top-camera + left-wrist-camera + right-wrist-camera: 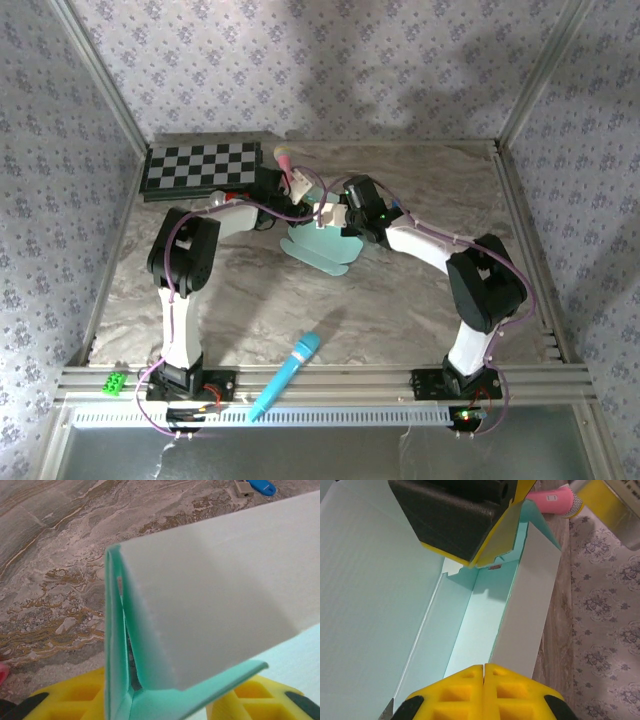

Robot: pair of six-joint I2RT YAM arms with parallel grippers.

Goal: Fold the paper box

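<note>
A black-and-white checkered board [203,166] is lying at the far left corner of the marble-patterned table [300,310]. A bright blue stick-shaped microphone [287,375] is resting at the near edge. A small green block [115,381] is sitting on the front rail. A pink cylindrical object [552,500] is lying beside the board.

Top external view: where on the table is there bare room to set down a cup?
Free: the wide stretch of table between the paper box, the blue microphone and the right arm; also the far right corner behind that arm. Crowded: far left and centre, around the checkerboard and the paper box.
</note>
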